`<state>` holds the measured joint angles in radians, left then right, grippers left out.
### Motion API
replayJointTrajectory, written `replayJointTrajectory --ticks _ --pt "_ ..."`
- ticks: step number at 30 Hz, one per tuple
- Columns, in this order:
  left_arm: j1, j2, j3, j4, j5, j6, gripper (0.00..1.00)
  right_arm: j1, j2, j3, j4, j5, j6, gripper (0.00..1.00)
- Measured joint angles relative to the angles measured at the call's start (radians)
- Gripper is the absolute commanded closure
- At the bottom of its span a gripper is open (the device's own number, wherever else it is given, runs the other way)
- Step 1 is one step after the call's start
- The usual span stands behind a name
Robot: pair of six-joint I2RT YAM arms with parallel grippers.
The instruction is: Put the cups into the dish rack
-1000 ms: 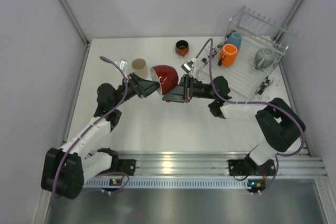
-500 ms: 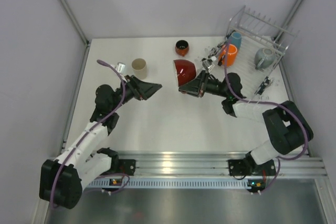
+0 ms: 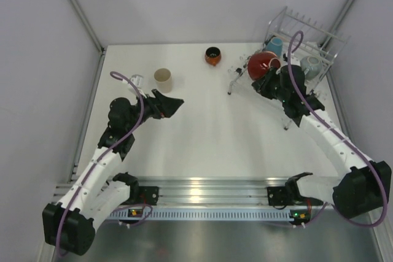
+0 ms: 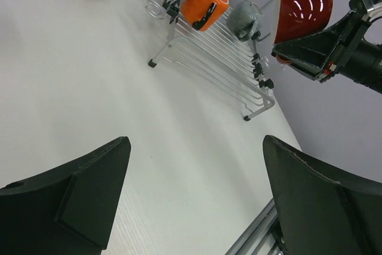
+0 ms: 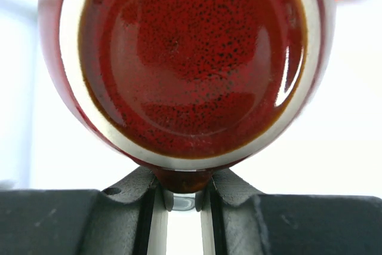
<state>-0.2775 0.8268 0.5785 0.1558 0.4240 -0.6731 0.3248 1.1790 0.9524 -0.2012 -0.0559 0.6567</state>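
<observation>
From above, my left gripper (image 3: pixel 177 104) hangs wide open and empty over the table (image 3: pixel 202 145), near the beige tumbler (image 3: pixel 163 79). My right gripper (image 3: pixel 268 75) holds the red mug (image 3: pixel 263 64) above the dish rack (image 3: pixel 305 30).

From my left wrist, the orange mug (image 4: pixel 204 5) and grey mug (image 4: pixel 245 19) lie in the rack.

From my right wrist, my fingers (image 5: pixel 236 204) are pinched narrow on the red mug's lower edge.

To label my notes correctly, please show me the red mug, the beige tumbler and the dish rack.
red mug (image 3: pixel 263 64): top external view, its glossy outer side.
beige tumbler (image 3: pixel 163 77): top external view, its open mouth.
dish rack (image 4: pixel 224 67): left wrist view, its bare floor wires.
</observation>
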Motion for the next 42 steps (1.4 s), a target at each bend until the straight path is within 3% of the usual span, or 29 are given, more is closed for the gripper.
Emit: replayJointTrajectory --ticks 7,14,23,42 --pt "0.0 0.0 0.009 -0.056 -0.018 0.037 0.02 -0.044 0.073 0.031 -0.191 0.347 -0.086 1.0" --pt "0.0 -0.042 0.009 -0.115 -0.034 0.059 0.02 -0.058 0.214 0.071 -0.23 0.49 -0.137 1.0" --pt "0.0 -0.064 0.014 -0.134 -0.051 0.067 0.02 -0.122 0.355 0.098 -0.171 0.521 -0.178 1.0" --pt "0.0 -0.066 0.017 -0.158 -0.074 0.066 0.02 -0.211 0.525 0.176 -0.113 0.412 -0.174 1.0"
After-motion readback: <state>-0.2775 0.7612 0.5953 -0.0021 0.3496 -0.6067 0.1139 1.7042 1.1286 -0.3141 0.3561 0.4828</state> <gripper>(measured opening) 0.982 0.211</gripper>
